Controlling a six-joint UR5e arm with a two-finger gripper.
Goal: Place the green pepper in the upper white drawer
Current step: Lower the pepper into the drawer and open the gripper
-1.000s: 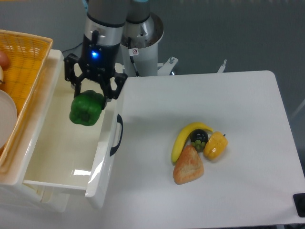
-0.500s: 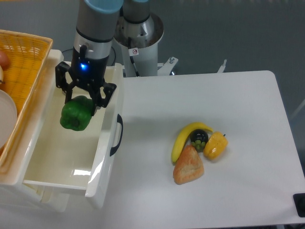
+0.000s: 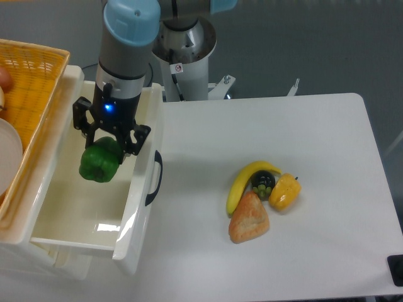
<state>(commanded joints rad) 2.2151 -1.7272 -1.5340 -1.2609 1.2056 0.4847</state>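
**Pepper held over the open drawer, to be lowered**

The gripper is pinching the green pepper from above, with its black fingers closed on the top of the fruit. The pepper hangs inside the outline of the upper white drawer, near the back half and a little closer to the right wall than to the left one. It is not touching the drawer floor but is well above it.

In my judgement the carrying step is almost finished and the placing step is in hand. The next move calls for going down further to close the gap, then opening the fingers so the pepper rests on the floor, and lifting straight up so the fingers do not hit the right wall or the black handle.

On the table, well apart from the drawer, lie a banana, a yellow pepper and a piece of bread.
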